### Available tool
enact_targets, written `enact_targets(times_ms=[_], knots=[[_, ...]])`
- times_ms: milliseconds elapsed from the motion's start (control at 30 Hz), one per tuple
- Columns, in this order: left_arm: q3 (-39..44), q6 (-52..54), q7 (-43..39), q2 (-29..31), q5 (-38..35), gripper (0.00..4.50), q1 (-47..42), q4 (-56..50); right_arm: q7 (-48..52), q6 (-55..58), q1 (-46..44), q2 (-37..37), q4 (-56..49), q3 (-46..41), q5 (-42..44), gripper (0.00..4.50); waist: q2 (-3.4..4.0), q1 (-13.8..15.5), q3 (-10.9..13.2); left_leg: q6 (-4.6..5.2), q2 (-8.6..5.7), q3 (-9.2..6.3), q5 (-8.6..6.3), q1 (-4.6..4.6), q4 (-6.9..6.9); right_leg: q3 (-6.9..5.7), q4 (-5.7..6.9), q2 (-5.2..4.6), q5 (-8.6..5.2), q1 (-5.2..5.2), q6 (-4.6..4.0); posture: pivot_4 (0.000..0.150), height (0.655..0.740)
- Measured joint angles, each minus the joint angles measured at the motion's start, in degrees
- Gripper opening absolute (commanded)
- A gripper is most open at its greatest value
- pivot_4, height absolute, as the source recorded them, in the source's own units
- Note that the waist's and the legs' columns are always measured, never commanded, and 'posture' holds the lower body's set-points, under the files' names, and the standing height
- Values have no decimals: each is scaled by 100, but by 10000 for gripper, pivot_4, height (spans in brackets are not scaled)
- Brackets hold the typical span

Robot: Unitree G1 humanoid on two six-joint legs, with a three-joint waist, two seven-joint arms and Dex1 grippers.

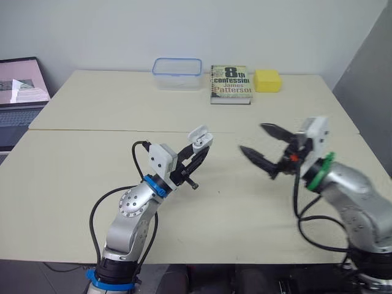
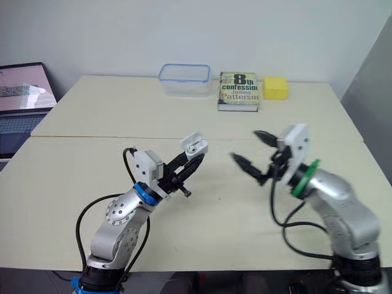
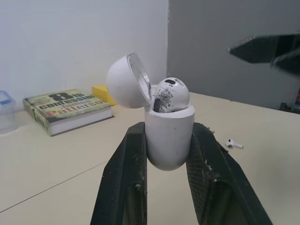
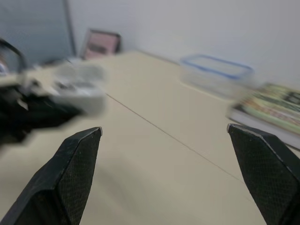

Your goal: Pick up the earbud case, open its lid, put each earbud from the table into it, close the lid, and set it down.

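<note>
I see left gripper (image 2: 193, 159) clamped on the earbud case (image 2: 196, 149), lid (image 2: 190, 140) flipped up. Right gripper (image 2: 245, 145) near the case's right side, jaws spread wide.

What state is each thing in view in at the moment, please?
earbud case: lid open, held off the table in the left gripper.
first earbud: seated in the case.
second earbud: lying loose on the table.
left gripper: shut on the earbud case.
right gripper: open, empty.
book: closed, lying flat.
laptop: open, screen lit.
</note>
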Motion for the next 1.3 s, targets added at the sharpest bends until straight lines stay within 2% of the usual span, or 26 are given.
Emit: enact_targets(times_ms=[133,333,533,767,867,1167,1300], knots=[[-22,-13,-53,8,0,7487,-11,44,-608,-120,129,40,816,219,-971,44881,2,-54,-1,0,3,25,0,9,-3,18,5,13,1,-4,-1,1500,7400],[-34,-38,-62,4,5,7487,-42,177,-1396,-470,-218,831,1862,406,-1652,44881,2,-54,-1,-1,12,22,0,4,-3,18,3,29,3,-8,-6,1500,7400],[-59,-113,-66,12,11,7487,-49,182,-1361,-1079,-354,924,3184,539,-2019,44881,2,-23,-1,-1,13,29,1,2,2,23,3,18,4,-8,-7,1500,7400],[-64,-116,-55,30,11,7487,-9,176,-1229,-1410,-446,1141,3711,390,-1991,44881,4,-35,-2,-1,14,33,1,15,0,26,5,23,6,-1,-10,1500,7400],[-66,-115,-53,46,11,7487,30,169,-1203,-1411,-481,1265,3827,294,-1877,35714,4,-34,-2,-1,15,33,0,18,1,27,6,23,7,2,-12,1500,7400],[-74,-115,-52,82,10,7487,63,136,-1201,-904,-419,1323,3714,7,-1451,4466,6,42,-4,0,13,27,0,33,4,22,-4,14,7,30,-12,1500,7400],[-73,-115,-52,91,10,7487,74,101,-1131,-511,-113,1253,3146,-90,-1332,4089,7,42,-4,0,14,27,0,28,-1,22,-4,13,7,21,-12,1500,7400]])
